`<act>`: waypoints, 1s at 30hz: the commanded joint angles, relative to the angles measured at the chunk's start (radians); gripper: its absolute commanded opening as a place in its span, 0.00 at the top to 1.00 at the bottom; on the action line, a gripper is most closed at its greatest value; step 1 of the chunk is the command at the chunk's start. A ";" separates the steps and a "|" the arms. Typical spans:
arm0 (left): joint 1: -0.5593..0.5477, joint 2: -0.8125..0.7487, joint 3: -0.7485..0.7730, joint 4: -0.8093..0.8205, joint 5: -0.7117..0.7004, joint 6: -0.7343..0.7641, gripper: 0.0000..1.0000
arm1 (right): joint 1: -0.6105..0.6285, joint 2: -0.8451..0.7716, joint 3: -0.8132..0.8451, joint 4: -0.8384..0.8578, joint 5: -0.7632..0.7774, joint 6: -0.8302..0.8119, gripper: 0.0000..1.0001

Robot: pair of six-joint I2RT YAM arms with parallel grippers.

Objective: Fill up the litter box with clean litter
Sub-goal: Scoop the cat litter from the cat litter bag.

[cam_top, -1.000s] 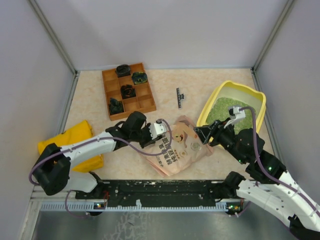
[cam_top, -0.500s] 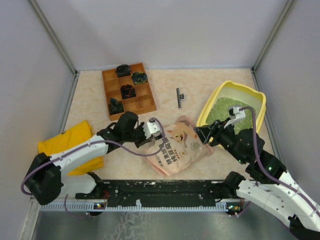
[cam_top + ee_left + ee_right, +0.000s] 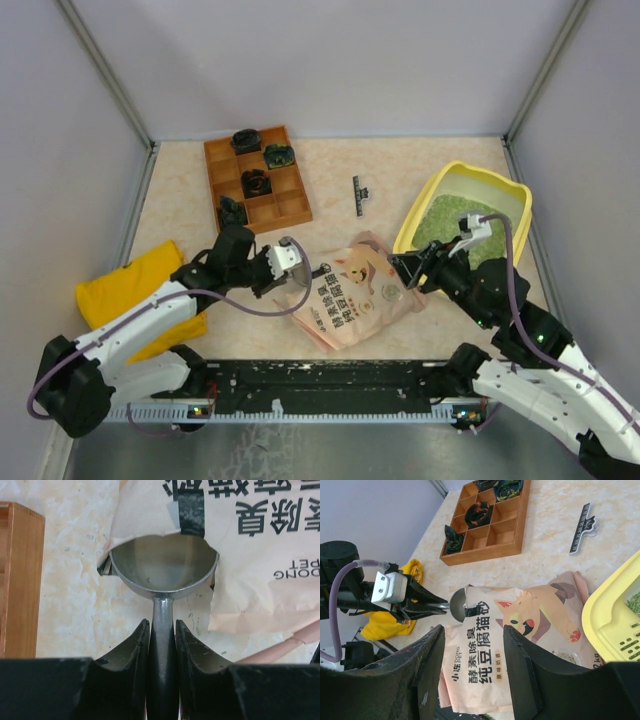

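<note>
Your left gripper is clenched on the thin handle of the grey scoop, with both fingers pressed to its sides just behind the bowl. The bowl looks empty; I see only bare metal inside. Its far rim sits at the edge of the pink pouch, and a torn flap of the paper lies over that rim. On the left of this view is the side of the wooden tray.

Your right gripper is released, the fingers wide apart with nothing between them. It hovers above the pouch, near the corner of the litter box.

The clean litter lies as a green layer inside the litter box, at the far right of the table. Whether the pouch holds more, I cannot tell.

I judge that the litter is loose and light. It will flow like sand, so no finger can take hold of it, and you must carry it in the scoop. Hold the bowl level, because a small tilt will spill the grains. The handle is smooth and narrow, so it may turn between the fingers when the bowl is loaded. The pouch looks soft and may slide or crumple when the scoop pushes in. The free gripper could pinch its open edge to steady it.
</note>
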 commanded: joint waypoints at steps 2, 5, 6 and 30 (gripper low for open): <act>0.050 -0.085 -0.021 -0.037 0.025 0.057 1.00 | -0.007 -0.010 -0.011 0.034 -0.008 0.023 0.50; 0.070 -0.108 -0.029 -0.064 0.041 0.079 1.00 | -0.005 -0.010 -0.017 0.033 -0.009 0.030 0.50; 0.075 -0.114 -0.031 -0.071 0.040 0.083 1.00 | -0.006 -0.008 -0.019 0.033 -0.009 0.032 0.50; 0.156 -0.263 0.026 -0.299 -0.050 0.069 1.00 | -0.006 0.058 0.028 0.056 -0.062 0.011 0.51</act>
